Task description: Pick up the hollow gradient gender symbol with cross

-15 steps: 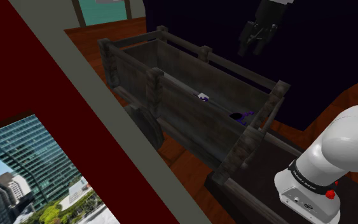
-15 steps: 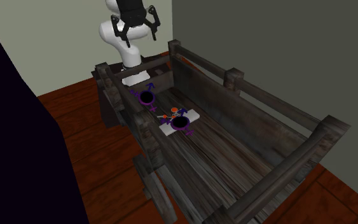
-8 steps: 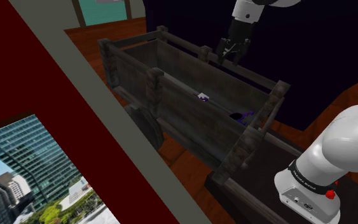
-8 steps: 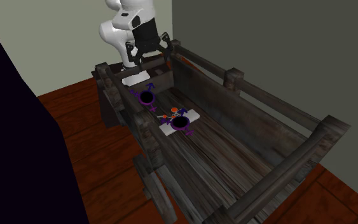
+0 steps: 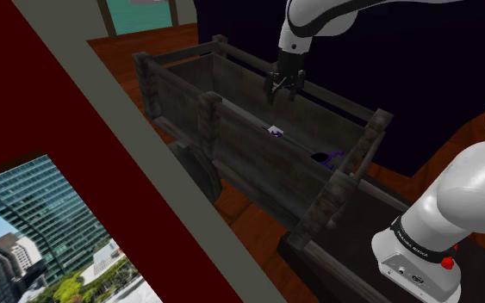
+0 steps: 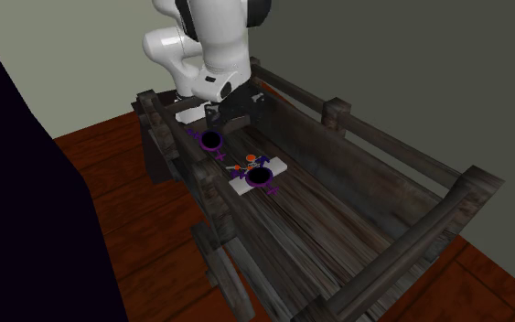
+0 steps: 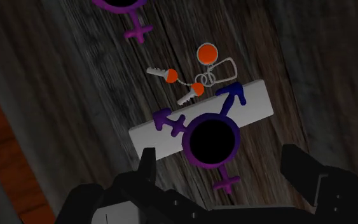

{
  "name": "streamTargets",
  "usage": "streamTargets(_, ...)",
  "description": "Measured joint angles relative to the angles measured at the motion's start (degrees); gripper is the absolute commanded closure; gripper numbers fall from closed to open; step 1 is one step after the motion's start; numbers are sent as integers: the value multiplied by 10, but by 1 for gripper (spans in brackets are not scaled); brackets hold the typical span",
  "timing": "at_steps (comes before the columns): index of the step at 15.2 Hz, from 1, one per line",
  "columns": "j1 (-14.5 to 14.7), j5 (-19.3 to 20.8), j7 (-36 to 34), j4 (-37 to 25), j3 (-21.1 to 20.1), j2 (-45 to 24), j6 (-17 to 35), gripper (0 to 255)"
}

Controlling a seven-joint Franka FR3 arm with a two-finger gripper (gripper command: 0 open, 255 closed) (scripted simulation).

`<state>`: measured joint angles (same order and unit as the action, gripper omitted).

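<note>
Fingers (image 7: pixel 147 167) are seen spread, with nothing pinched. The gripper (image 7: pixel 219 156) is held over the bed of a wooden cart (image 6: pixel 385 146). The purple-blue gender symbol (image 7: pixel 212 141) with cross is laid flat on a white slab (image 7: pixel 254 105), under the finger gap and untouched. A key ring (image 7: pixel 199 76) with orange caps is set just beside the slab. In the second exterior view, a second like symbol (image 6: pixel 211 139) is found at 10 o'clock of the slab, apart from it. Cart walls and posts are raised all around.
</note>
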<state>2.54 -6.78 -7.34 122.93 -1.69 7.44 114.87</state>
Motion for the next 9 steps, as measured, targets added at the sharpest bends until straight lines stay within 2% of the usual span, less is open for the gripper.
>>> streamTargets(4,6,2,-12,-50,-7,-95,26,0)
streamTargets(9,12,6,-25,-131,-11,-208,35,0)
